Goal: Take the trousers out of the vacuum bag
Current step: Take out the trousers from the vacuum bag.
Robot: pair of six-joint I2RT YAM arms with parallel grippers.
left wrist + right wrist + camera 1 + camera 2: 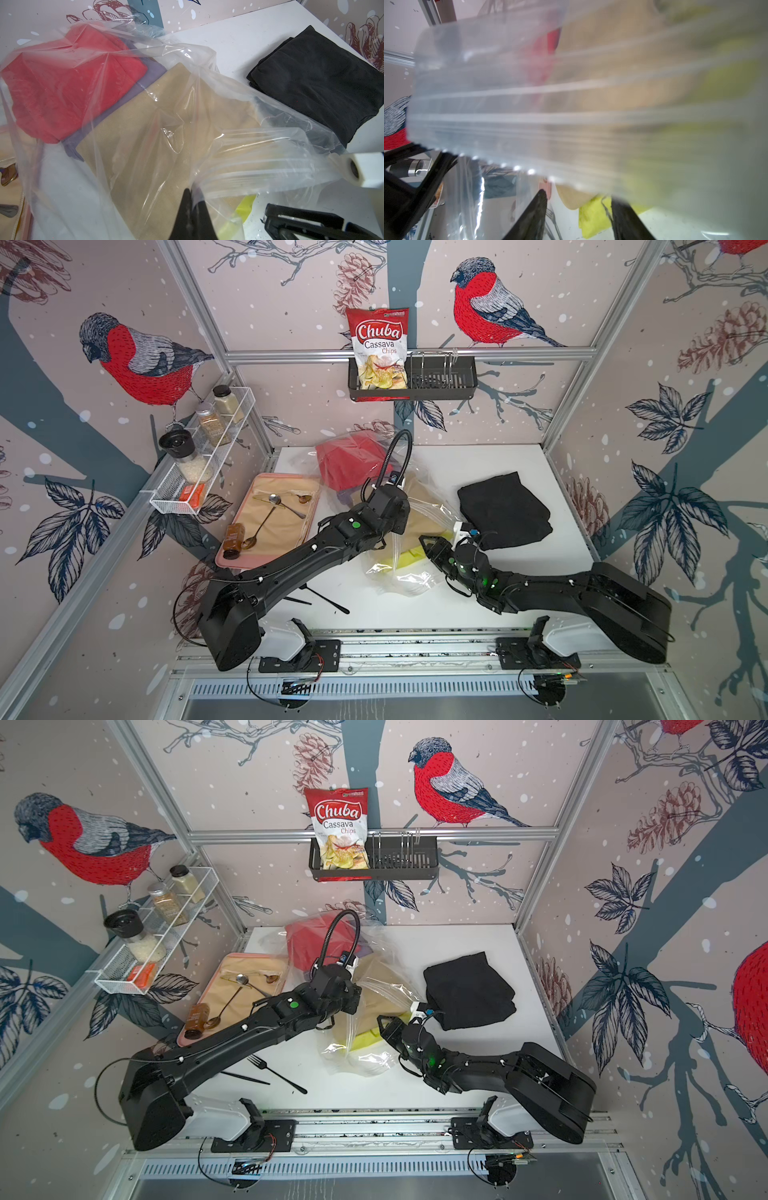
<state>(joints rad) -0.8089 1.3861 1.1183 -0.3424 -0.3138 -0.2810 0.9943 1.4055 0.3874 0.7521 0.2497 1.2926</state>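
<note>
Plastic vacuum bag (176, 116) pinched in left fingers (182, 212)

"Chuba Cassava Chips" on red packet (380, 348)

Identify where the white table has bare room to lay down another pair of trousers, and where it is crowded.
Barest: the table's back strip between the vacuum bag, the black trousers and the rear wall. Also bare: the front strip from the black fork to the right arm. Crowded: the left, where the pink tray and the bag meet.
</note>
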